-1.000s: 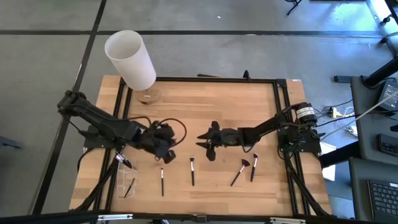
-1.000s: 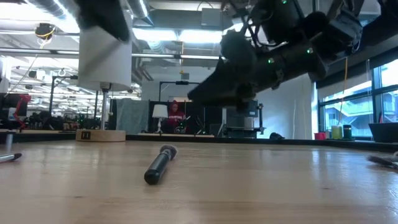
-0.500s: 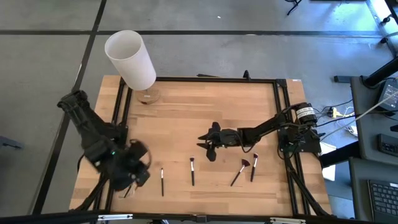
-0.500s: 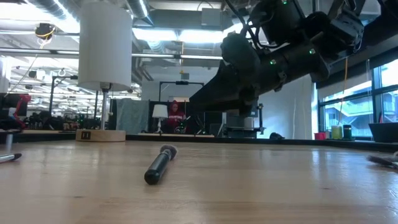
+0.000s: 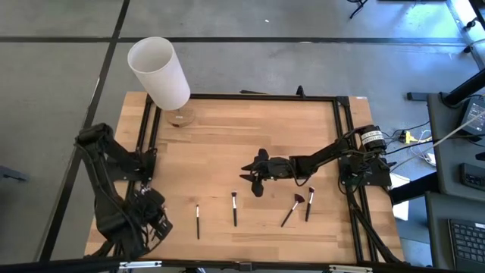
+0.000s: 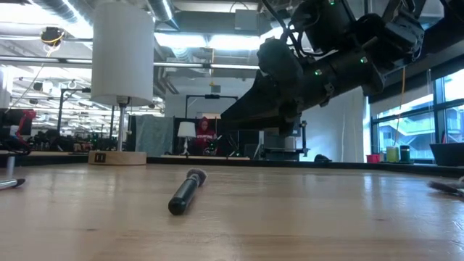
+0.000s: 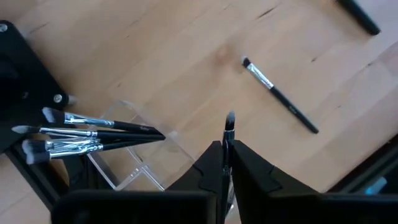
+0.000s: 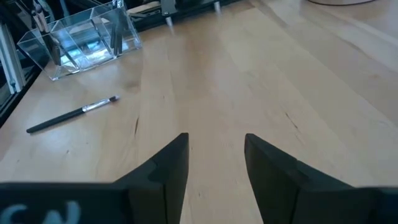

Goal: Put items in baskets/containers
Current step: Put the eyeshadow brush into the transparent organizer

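My left gripper (image 7: 225, 163) hangs over the table's front left corner, jaws pinched shut on a thin dark brush (image 7: 229, 127) that stands up between the fingertips. Just beside it sits the clear plastic container (image 7: 134, 163), with silver-ferruled brushes (image 7: 93, 132) standing in it, leaning on its rim. One more brush (image 7: 278, 95) lies flat on the bare wood (image 7: 174, 56) near the container. Toward the table's middle, my right gripper (image 8: 216, 163) hovers above the boards with jaws parted and nothing between them. In the high view four loose brushes lie along the front: two dark-handled (image 5: 234, 208), then a fan-headed pair (image 5: 300, 203). A tall white cylinder (image 5: 159, 72) stands at the far left corner.
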`<act>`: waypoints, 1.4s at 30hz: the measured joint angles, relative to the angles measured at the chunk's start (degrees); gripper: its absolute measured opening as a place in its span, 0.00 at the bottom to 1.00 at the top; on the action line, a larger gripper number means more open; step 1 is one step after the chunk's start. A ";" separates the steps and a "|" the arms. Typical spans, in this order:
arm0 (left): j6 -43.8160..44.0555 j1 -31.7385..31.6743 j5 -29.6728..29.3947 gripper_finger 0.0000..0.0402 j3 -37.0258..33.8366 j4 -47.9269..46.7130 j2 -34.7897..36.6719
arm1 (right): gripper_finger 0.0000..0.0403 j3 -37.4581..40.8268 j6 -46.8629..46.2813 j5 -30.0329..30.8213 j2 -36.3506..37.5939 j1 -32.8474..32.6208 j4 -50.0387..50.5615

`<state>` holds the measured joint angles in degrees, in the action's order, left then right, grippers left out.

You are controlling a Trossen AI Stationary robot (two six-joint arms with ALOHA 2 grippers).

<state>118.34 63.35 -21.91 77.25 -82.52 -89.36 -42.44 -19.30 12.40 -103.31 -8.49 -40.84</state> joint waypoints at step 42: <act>-16.06 -17.60 9.79 0.31 0.00 -4.16 -2.12 | 0.38 0.00 0.03 -0.06 0.00 0.00 -0.46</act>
<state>102.27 45.75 -12.12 77.25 -86.68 -91.48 -42.44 -19.27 12.35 -103.31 -8.49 -41.30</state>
